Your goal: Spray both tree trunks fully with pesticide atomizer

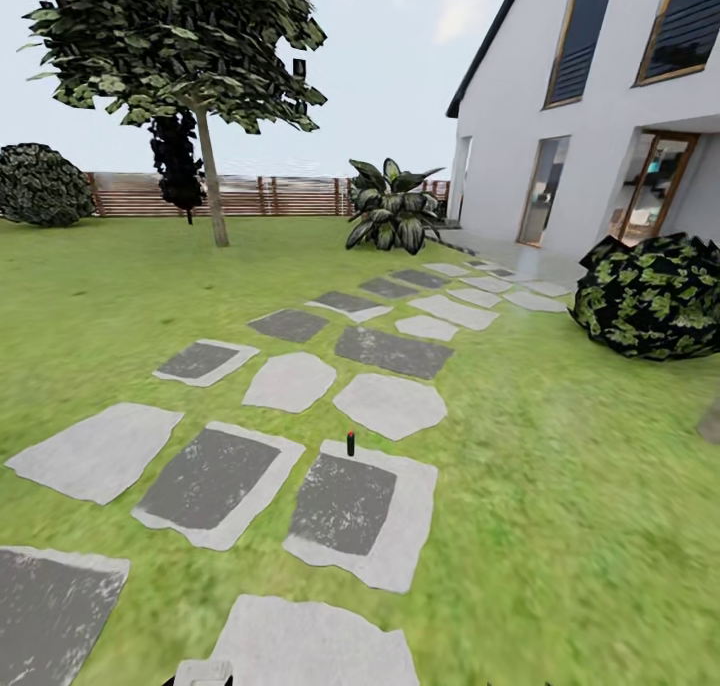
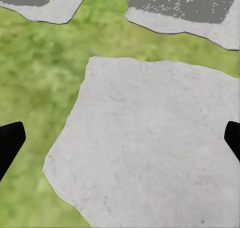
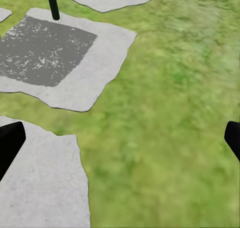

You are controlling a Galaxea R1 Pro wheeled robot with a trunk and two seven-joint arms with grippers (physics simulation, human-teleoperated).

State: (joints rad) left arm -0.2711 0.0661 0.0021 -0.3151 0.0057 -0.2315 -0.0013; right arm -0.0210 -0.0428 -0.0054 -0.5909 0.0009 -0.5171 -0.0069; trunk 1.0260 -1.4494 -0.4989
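The pesticide atomizer [image 1: 350, 443], a small dark bottle with a red tip, stands upright at the far edge of a grey stepping stone [image 1: 362, 511] on the floor. It appears again in the right wrist view [image 3: 53, 5], well ahead of my right gripper [image 3: 120, 143], which is open and holds nothing. My left gripper [image 2: 120, 143] is also open, hovering over a pale stone [image 2: 150, 148]. One tree [image 1: 212, 171] with a bare grey-brown trunk and a dark leafy crown rises far off at the left, near the fence.
Stepping stones run from me toward a white house [image 1: 600, 96] at the right. A dark shrub [image 1: 655, 296] sits by the house, a broad-leafed plant [image 1: 393, 206] by the brown slat fence [image 1: 250, 196], and a near-black conifer [image 1: 177, 161] beside the tree. Open lawn lies on both sides.
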